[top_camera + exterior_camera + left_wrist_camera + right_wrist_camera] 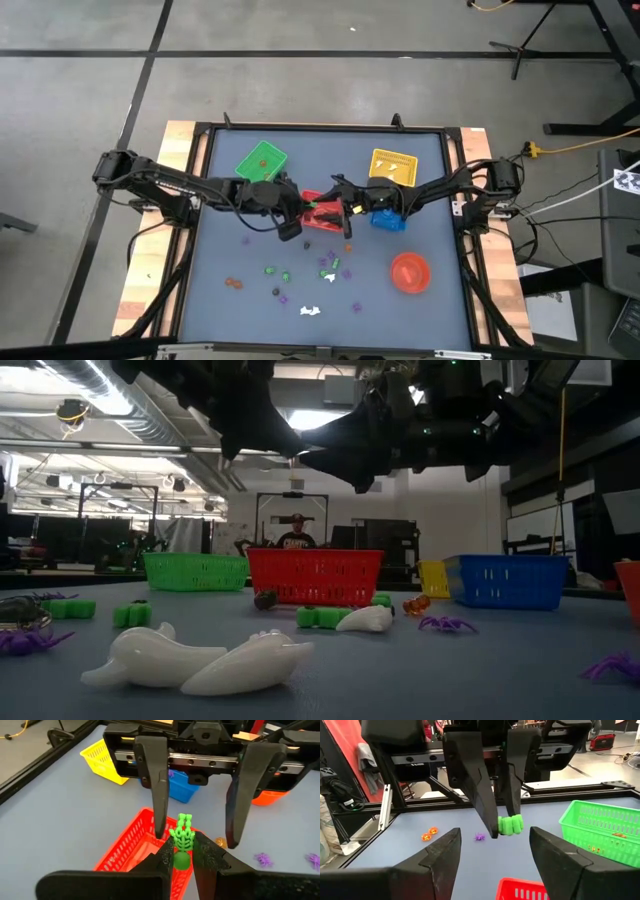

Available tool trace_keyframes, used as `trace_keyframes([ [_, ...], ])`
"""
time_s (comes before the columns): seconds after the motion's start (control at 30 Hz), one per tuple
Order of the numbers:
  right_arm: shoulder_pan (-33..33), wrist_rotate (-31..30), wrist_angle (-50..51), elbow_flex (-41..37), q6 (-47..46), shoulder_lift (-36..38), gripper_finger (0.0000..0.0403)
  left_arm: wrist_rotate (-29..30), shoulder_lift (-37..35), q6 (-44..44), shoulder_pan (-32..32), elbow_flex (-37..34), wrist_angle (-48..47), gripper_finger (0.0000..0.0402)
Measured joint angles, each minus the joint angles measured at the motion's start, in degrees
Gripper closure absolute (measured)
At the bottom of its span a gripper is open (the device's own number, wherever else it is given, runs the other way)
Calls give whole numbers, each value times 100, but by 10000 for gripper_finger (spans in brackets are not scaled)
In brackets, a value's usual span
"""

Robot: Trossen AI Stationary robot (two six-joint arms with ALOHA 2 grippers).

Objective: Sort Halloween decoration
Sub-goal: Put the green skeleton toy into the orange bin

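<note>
Red basket point(322, 216) mostly covered by both tools in high view; its contents can't be read. Scattered trinkets point(283, 273) too small there to tell shapes. Low view crops both arms at top edge. Green skeleton point(182, 840) head end held between left tool fingers.

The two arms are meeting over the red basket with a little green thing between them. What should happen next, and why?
Probably the right gripper should close on the green skeleton trinket. The left gripper holds it pinched above the red basket, and the right gripper's fingers stand wide open on either side of it, as for a handover.
</note>
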State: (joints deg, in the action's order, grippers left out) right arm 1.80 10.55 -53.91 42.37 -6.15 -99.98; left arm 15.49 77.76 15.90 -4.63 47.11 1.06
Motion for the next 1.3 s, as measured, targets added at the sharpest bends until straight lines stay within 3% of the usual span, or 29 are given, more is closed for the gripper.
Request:
trace_keyframes([
  [1.17, 2, 215, -166, 2, 2, 0, 167, -144, 2, 0, -42, 0, -61, 367],
  [1.3, 2, 215, -168, 2, 2, 1, 185, -142, 2, 0, -41, 0, -61, 367],
])
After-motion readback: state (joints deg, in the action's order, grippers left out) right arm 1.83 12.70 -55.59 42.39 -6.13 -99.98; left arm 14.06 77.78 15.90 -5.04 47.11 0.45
